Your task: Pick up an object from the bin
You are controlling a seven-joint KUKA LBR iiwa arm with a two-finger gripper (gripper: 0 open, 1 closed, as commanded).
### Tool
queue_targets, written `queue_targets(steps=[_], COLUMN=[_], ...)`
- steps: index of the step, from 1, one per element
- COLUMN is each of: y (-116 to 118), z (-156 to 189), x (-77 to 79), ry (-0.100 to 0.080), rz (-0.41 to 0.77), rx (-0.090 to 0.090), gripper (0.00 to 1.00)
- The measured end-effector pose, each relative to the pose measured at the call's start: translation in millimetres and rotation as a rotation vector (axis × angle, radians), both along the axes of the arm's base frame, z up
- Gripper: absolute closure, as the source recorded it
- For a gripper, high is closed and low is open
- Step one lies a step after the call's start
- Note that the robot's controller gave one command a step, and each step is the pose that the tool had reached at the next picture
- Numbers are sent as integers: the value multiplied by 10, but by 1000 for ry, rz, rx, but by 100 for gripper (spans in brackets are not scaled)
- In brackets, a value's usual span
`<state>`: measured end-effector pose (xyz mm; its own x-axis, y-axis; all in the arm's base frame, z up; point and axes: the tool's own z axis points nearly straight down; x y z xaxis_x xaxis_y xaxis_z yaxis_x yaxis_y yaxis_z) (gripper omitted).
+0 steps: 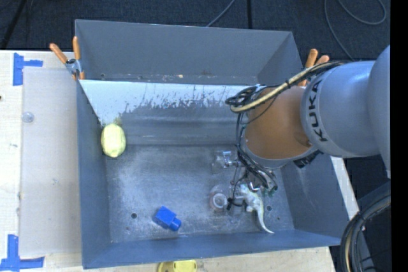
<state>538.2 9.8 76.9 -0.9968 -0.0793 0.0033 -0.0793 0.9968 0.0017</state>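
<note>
The gripper (241,191) is low in the near right part of the bin (191,67), close to the floor, and its own parts and cables (255,99) hide whether it is released or clenched, so I cannot tell. Just beside it, on its near right side, lies a small pale curved piece (259,212), whitish green, with a thicker body that tapers to a thin hooked tail pointing at the near wall. It appears to touch the gripper's tip, though nothing shows it being grasped. It looks light and stiff, probably moulded plastic, smooth enough to slip. The thicker body would be the place to take hold, since the tail is thin and could flick out. The arm (347,108) comes in from the right and bends steeply down, with its orange cover (274,130) over the bin's right side. Well apart to the left lie a blue block (167,218) by the near wall and a yellow-green lump (113,139) at the far left.
</note>
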Motion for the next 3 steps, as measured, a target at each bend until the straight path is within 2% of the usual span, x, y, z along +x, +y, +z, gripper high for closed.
queue_targets(steps=[1, 3], y=[91, 90], z=[-42, -40], x=[-159, -158], ry=[-6, -6], rz=[-219, -220], rx=[-1, -1], gripper=[100, 100])
